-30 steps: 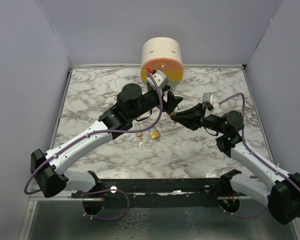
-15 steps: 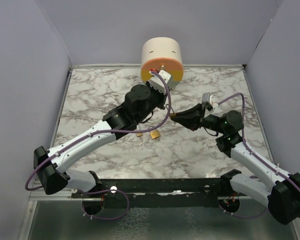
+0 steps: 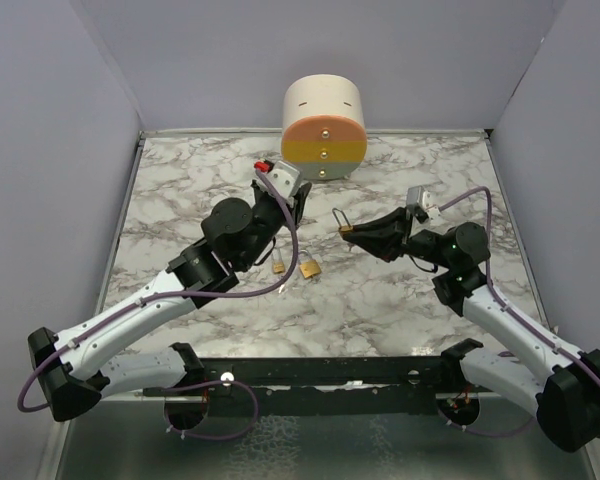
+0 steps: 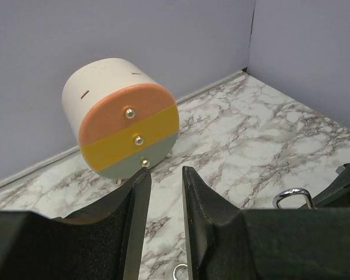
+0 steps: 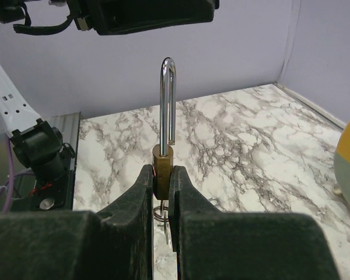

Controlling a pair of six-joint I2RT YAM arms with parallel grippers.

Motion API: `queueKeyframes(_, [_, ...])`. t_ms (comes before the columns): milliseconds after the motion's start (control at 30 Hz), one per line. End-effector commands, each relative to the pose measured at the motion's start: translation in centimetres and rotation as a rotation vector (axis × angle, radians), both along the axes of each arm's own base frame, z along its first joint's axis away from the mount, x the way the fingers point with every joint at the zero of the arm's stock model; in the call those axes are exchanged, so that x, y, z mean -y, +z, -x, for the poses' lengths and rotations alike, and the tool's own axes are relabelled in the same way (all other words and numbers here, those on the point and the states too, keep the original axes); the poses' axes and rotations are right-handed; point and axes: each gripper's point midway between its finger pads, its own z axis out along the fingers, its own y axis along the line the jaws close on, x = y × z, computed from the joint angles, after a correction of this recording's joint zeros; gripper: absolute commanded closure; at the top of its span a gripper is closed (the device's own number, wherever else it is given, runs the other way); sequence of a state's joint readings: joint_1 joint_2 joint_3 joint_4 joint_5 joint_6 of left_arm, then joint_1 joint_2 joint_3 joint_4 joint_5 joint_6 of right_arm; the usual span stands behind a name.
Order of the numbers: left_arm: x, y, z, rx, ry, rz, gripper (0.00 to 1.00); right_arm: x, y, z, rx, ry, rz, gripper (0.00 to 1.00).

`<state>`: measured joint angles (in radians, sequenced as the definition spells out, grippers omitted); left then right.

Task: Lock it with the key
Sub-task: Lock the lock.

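You have one cream, drum-shaped cabinet (image 3: 323,100) at the back. Its round front carries three coloured bands (image 4: 114,149), orange, yellow and grey-green, and three brass knobs (image 4: 138,140), one to each band. You can count three brass padlocks with silver shackles: one raised padlock (image 5: 162,158) in front of the cabinet and to its right, one lying padlock (image 3: 310,268) straight in front of it, and one smaller padlock lying just left of that.
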<state>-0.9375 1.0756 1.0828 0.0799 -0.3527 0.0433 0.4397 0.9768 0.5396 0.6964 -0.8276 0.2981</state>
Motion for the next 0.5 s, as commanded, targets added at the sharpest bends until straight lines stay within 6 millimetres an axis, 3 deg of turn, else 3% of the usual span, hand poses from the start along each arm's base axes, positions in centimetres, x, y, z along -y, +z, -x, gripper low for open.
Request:
queueKeyframes(0, [0.4,1.1,1.2,0.085,-0.076,0.012,0.69,0.2,2.7,1.0,0.092,0.008,-0.045,0.98])
queueKeyframes(200, [1.0,-0.7,2.6,0.089,-0.180,-0.111,0.69,0.1,2.6,1.2,0.094,0.024,-0.040,0.98])
queueKeyframes(467, [1.1,-1.4,7.1,0.182,-0.400,-0.126,0.63,0.0,2.7,1.5,0.091,0.045,-0.033,0.98])
